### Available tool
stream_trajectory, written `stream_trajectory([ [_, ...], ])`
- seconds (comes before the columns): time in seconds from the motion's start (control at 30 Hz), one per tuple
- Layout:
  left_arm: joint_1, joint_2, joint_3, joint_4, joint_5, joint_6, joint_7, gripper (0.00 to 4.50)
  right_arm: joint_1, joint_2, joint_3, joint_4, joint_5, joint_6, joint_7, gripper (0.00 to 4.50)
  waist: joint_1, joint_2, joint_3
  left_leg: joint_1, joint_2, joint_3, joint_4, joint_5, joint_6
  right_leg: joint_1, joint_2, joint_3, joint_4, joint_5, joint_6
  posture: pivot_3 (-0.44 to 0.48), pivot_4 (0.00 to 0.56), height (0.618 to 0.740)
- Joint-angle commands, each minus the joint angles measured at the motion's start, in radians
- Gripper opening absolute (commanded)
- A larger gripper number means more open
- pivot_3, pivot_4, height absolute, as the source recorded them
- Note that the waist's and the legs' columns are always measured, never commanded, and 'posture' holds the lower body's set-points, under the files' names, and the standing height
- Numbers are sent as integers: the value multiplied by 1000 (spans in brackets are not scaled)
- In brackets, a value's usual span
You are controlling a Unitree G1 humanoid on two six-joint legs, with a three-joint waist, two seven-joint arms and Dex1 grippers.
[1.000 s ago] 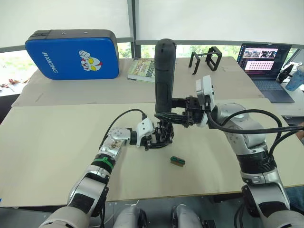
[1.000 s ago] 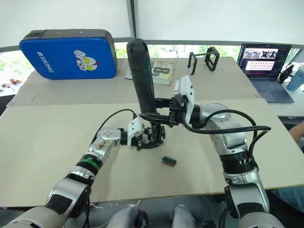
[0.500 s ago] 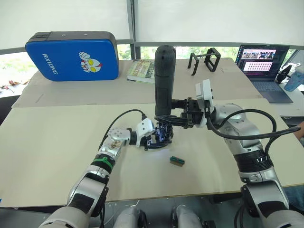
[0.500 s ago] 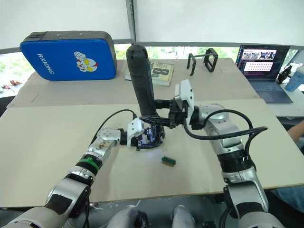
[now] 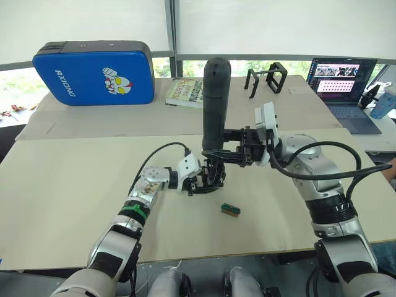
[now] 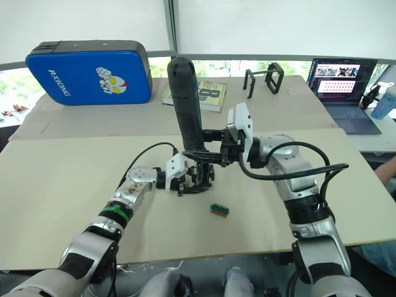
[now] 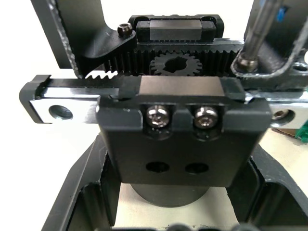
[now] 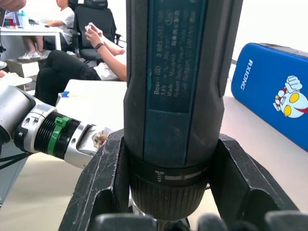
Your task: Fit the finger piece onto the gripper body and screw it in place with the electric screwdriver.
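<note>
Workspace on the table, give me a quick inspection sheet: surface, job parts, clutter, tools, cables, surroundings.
Surface: beige table.
Job's things: gripper body held at table level; electric screwdriver upright, bit down over it. Finger piece: black, on the gripper body, under the bit.
Clutter: small green block, blue case, book, black frames, laptop.
Tools: left tool shut on the gripper body; right tool shut on the electric screwdriver.
Cables: black cable at left wrist.
Surroundings: seated people.

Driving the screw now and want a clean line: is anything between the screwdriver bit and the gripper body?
Yes, the finger piece and its screw. The electric screwdriver, clamped upright in the right gripper, has its bit down at the gripper body held by the left gripper. The green block lies apart.
</note>
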Motion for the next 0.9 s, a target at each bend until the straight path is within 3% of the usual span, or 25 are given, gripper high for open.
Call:
stream_trajectory([
  [0.03,-28,16,14,3,2,-31,-21,2341,-49,-22,-69,-48,44,92,-43,1897,0,0,0,-1,0,0,0,0,0,-1,0,0,0,0,0,0,150,740],
  [0.13,-30,13,7,18,10,-38,-25,2341,-107,12,-172,-162,220,127,-39,1897,1,1,3,-7,0,0,0,0,0,-5,-1,-2,0,0,0,0,150,740],
  [0.23,-32,8,4,31,14,-41,-33,2341,-139,21,-209,-209,260,150,-77,1897,1,1,4,-14,-4,0,0,0,1,-13,2,-3,1,1,0,0,150,740],
  [0.37,-43,6,5,43,20,-21,-21,2341,-130,23,-225,-256,320,214,-117,1897,1,1,4,-15,-3,-1,1,1,1,-9,7,-6,2,1,1,0,150,740],
  [0.5,-49,28,19,24,0,5,-46,4319,-81,-9,-241,-340,473,349,-120,1897,1,1,5,-12,-3,-2,1,0,1,-6,6,-5,-2,1,1,0,150,740],
  [0.53,-44,45,22,4,-4,10,-58,4500,-60,-32,-246,-368,510,383,-104,1897,1,1,5,-12,-3,-2,1,0,1,-7,5,-5,-2,1,1,0,150,740],
  [0.67,1,131,29,-127,-37,55,-138,4500,44,-121,-259,-447,551,426,-50,1897,1,1,6,-13,-3,-3,0,0,1,-7,5,-6,-1,1,1,0,150,740],
  [0.9,176,303,-4,-509,-120,249,-295,4500,283,-196,-282,-538,427,320,-20,1897,5,2,6,-13,-3,-2,1,0,2,-6,5,-5,-3,1,1,0,150,740],
])
